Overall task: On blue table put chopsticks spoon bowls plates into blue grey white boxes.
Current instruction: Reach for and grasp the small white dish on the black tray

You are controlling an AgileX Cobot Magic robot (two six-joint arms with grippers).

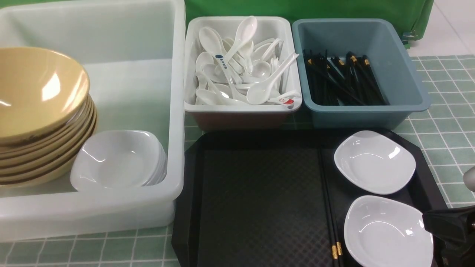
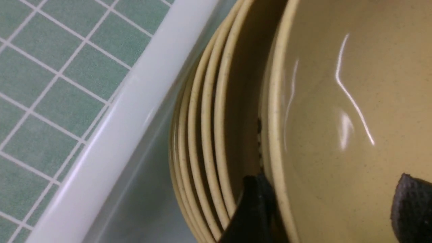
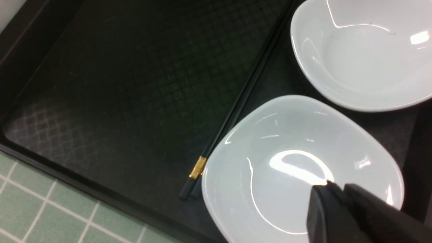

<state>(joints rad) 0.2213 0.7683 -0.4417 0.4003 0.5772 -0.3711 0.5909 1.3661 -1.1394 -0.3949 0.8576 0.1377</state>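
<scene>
Straddling the rim of the top bowl [image 1: 37,92], the left gripper [image 2: 329,189] stands wide open inside the large translucent tub [image 1: 178,92]. One pad sits outside the rim, the other well inside the bowl, and neither is clamped. That bowl lies tilted on the stack of tan bowls [image 1: 44,159], with a pile of small white dishes [image 1: 118,159] just beside it in the same tub.

On the black tray [image 1: 259,204], the right gripper [image 3: 332,189] hangs over the near plate [image 1: 386,233]. Its fingers look drawn close together, but whether they are fully closed or pinch the rim cannot be told. A second plate [image 1: 374,161] sits behind it, and a pair of chopsticks [image 1: 330,207] lies against the near plate's edge. The white box [image 1: 241,107] holds spoons [image 1: 241,66], and the blue-grey box [image 1: 356,115] holds more chopsticks, both on the gridded table [image 1: 445,129].

The likely trouble is twofold. The outer left pad could catch the rim as the arm lifts away, and that would drag the tilted bowl off the stack onto the dishes. The glossy near plate could also slip from a shallow pinch, or sweep the chopsticks along with it.
</scene>
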